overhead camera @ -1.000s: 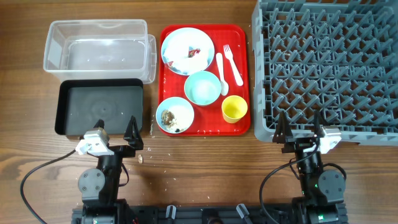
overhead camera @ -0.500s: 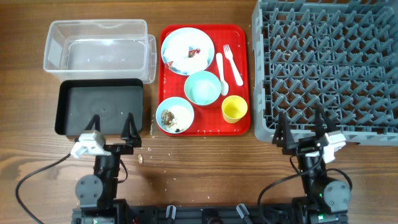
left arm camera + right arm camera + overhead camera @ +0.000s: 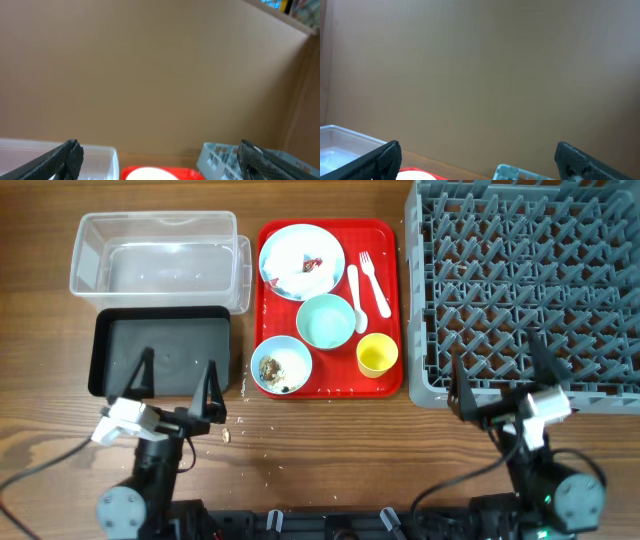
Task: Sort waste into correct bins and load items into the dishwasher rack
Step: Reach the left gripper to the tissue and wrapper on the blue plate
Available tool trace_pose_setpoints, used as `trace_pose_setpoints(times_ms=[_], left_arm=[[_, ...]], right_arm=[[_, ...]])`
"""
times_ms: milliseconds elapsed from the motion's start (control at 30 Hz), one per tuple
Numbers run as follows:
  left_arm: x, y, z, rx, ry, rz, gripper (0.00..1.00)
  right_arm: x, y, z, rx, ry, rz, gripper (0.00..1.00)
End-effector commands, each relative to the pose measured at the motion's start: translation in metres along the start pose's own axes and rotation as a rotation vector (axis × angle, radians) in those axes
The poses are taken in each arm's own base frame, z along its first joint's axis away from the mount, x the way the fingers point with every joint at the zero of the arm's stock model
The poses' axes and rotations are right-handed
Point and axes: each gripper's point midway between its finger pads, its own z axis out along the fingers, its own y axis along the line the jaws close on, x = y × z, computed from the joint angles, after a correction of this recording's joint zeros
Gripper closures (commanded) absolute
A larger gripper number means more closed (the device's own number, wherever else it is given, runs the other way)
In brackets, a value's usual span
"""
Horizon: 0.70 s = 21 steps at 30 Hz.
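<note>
The pale blue plate [image 3: 301, 260] on the red tray holds a small red wrapper [image 3: 314, 263] and a white tissue wad. One pale blue bowl [image 3: 325, 322] is empty. The other bowl [image 3: 281, 366] holds brownish scraps. The yellow cup [image 3: 377, 356], white fork [image 3: 375, 280] and spoon [image 3: 356, 295] lie beside them. The clear tub [image 3: 155, 255] and black tray [image 3: 165, 355] sit on the left and the grey rack [image 3: 530, 285] on the right. My left gripper [image 3: 176, 380] is open and empty over the black tray's near edge. My right gripper [image 3: 500, 375] is open and empty over the rack's near rim.
The red serving tray [image 3: 392, 240] lies between the bins and the rack. Crumbs [image 3: 226, 434] lie on the wood by the left arm. Both wrist views face a brown wall, with the tub [image 3: 95, 160], rack corner [image 3: 220, 155] and tub edge [image 3: 345, 145] at the bottom.
Both grippers have risen. The left arm has shifted left and the right arm right. Nothing on the table has moved.
</note>
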Motion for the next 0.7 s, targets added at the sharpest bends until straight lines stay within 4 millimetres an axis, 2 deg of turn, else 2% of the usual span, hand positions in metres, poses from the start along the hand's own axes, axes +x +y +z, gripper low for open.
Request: trace_pose_setpoints(times_ms=[0, 100, 233, 400, 467, 533, 600, 667], left_arm=[[-0.03, -0.026, 0.025, 0.108, 0.094, 0.099, 0.0], [-0.038, -0.029, 0.052, 0.128, 0.205, 0.085, 0.0], [-0.045, -0.022, 0.103, 0.106, 0.372, 0.021, 0.0], [-0.034, -0.015, 0.167, 0.116, 0.593, -0.07, 0.0], [-0.02, -0.016, 0.192, 0.137, 0.702, -0.049, 0.0], [0.008, -0.024, 0.219, 0.209, 0.853, 0.029, 0.0], [0.032, -0.027, 0.233, 0.245, 0.955, 0.08, 0.0], [0.068, -0.027, 0.247, 0.237, 1.08, 0.132, 0.0]], right_arm=[[-0.02, 0.007, 0.033, -0.101, 0.05, -0.1, 0.0], [-0.024, 0.011, 0.061, -0.173, 0.118, -0.074, 0.0], [-0.017, 0.014, 0.093, -0.251, 0.247, -0.021, 0.0], [0.001, 0.011, 0.117, -0.28, 0.431, 0.039, 0.0], [0.009, 0.011, 0.122, -0.291, 0.498, 0.059, 0.0], [0.018, 0.012, 0.126, -0.301, 0.562, 0.079, 0.0], [0.025, 0.013, 0.127, -0.306, 0.589, 0.088, 0.0], [0.032, 0.014, 0.125, -0.31, 0.614, 0.096, 0.0]])
